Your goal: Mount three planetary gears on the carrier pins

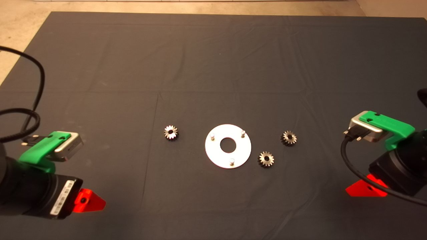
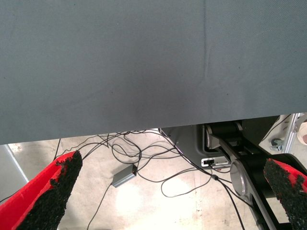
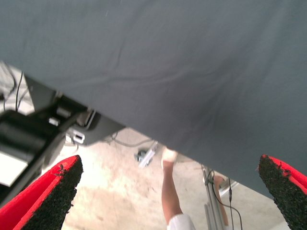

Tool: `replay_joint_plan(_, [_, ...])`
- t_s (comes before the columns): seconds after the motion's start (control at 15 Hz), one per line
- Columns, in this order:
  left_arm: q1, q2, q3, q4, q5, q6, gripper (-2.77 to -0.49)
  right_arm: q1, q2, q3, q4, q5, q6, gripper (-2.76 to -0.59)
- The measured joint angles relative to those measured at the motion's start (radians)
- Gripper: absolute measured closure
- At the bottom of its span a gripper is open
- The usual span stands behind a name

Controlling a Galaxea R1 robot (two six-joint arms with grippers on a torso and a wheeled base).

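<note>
Across the desk we see a dark mat [image 1: 213,66]. At its lower left edge our left gripper [image 2: 168,191] waits with fingers spread wide and nothing between them; at the lower right our right gripper [image 3: 170,191] is moving, also open and empty. Mid-mat lies the white disc [image 1: 228,153], its three carrier pins [image 1: 232,161] bare. One of the planetary gears [image 1: 171,132] lies left of the disc, two to its right. A person's leg [image 3: 170,191] shows beyond the mat's edge.
</note>
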Motion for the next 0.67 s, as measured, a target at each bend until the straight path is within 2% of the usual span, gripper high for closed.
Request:
replay_joint_plan(0.33, [0.0,-0.007,0.0,-0.001,0.0,0.0,-2.75,-0.095,0.0,-0.031,-0.034,0.0,-0.084,-2.73])
replay_joint_plan(0.53, [0.0,-0.014,0.0,-0.002,0.0,0.0,-2.75,-0.169,0.0,-0.09,-0.091,0.0,-0.133,-2.73])
replay_joint_plan(0.67, [0.0,-0.015,0.0,-0.002,0.0,0.0,-2.75,-0.187,0.0,-0.129,-0.11,0.0,-0.18,-2.73])
